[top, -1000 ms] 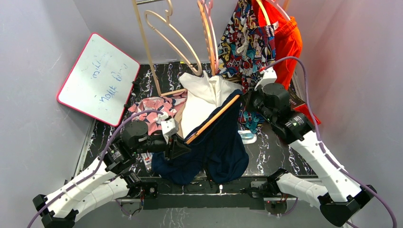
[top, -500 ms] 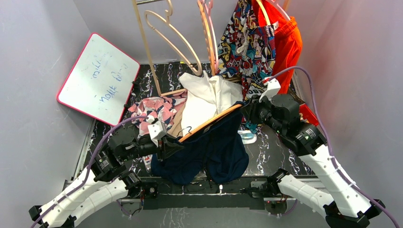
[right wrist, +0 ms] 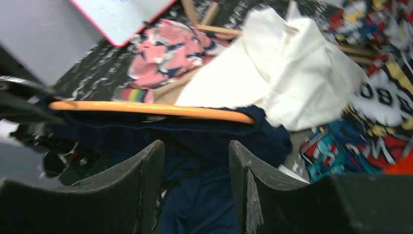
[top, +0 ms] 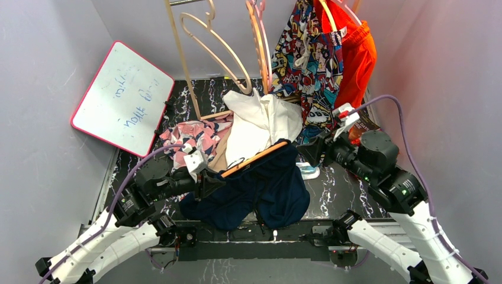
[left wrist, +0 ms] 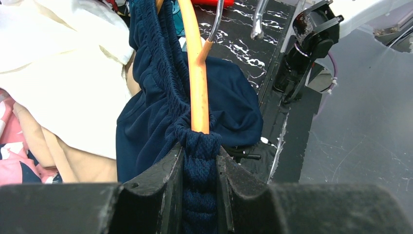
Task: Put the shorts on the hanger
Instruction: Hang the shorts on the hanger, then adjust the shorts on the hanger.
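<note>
**Navy shorts on the orange hanger: left pincer gripping, right pincer free.**

Your left pincer (left wrist: 199, 161) stands almost closed, its jaws pinching the bunched elastic waistband of the shorts (top: 269, 189) right where the left end of the hanger (top: 256, 158) meets the fabric. The waistband runs along the hanger, which slants from near left to far right above the middle of the counter (top: 340, 183), and the legs of the shorts drape down toward the near edge. Your right pincer (right wrist: 195, 151) is spread wide and holds nothing; it sits just off the right end of the hanger, apart from it. Beyond the hanger lie a white garment (top: 260, 118) and a pink patterned cloth (top: 198, 133). A whiteboard (top: 121, 97) leans at far left.
</note>
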Tool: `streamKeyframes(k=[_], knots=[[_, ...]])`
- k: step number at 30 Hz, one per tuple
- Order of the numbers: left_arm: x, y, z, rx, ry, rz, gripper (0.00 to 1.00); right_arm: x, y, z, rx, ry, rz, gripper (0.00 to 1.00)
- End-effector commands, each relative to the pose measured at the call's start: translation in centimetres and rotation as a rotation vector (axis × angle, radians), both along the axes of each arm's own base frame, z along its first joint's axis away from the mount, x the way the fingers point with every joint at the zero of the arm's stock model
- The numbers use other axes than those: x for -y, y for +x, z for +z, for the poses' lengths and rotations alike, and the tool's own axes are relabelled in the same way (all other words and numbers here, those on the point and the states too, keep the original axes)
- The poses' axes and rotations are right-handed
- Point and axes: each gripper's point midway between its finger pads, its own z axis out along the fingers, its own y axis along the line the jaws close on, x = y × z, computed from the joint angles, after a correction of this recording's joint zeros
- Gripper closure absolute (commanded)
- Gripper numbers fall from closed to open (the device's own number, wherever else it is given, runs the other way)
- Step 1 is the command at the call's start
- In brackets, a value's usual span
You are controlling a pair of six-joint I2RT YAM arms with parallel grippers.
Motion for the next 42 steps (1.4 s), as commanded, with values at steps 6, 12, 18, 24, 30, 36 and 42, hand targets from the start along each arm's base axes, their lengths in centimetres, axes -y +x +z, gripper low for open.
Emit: streamKeyframes(k=[6, 12, 18, 24, 30, 36, 42], knots=[[1.0, -3.1, 7.0, 0.089, -0.166, -0.18, 1.0, -5.8, -3.5, 2.3, 0.255, 0.141, 0.446, 0.36], [1.8, -4.8, 7.1, 0.022, -0.151, -0.295, 1.0, -6.9, -5.3, 4.2, 0.376, 0.173, 0.593, 0.34], [2.2, -4.7, 7.0, 0.021, -0.132, -0.317, 1.0, -7.5, -7.1, 4.2, 0.336, 0.147, 0.728, 0.36], [2.9, -3.6, 7.1, 0.035, -0.118, -0.3, 1.0, -7.9, -8.0, 3.8, 0.3, 0.155, 0.799, 0.41], [3.6, -2.4, 7.8, 0.061, -0.137, -0.269, 1.0, -8.2, -8.4, 3.3, 0.288, 0.166, 0.829, 0.4], [5.1, -1.5, 8.3, 0.066, -0.146, -0.29, 1.0, -8.4, -8.0, 2.3, 0.285, 0.155, 0.812, 0.41], [6.2, -1.2, 8.7, 0.058, -0.149, -0.331, 1.0, -8.3, -7.6, 2.0, 0.298, 0.13, 0.778, 0.43]])
